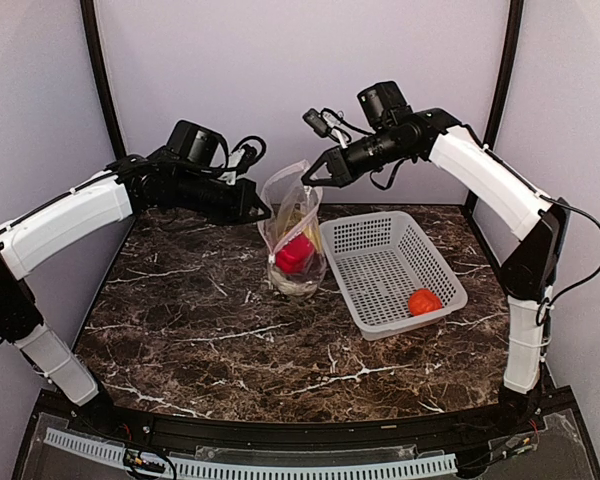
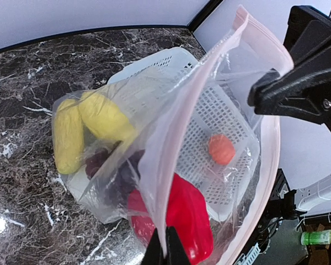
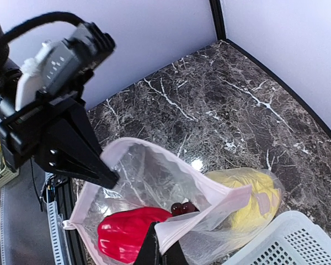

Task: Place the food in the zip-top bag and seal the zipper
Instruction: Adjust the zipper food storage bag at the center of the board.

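Observation:
The zip-top bag hangs upright over the table with its mouth open, held between both grippers. My left gripper is shut on one side of the rim, and my right gripper is shut on the opposite side. The pinkish zipper runs round the open mouth, unsealed. Inside lie a red pepper, dark grapes and two yellow pieces. An orange-red tomato sits in the white basket, outside the bag.
The white perforated basket stands just right of the bag, almost touching it. Dark marble table stretches in front and to the left. The booth's walls close in at the back and on both sides.

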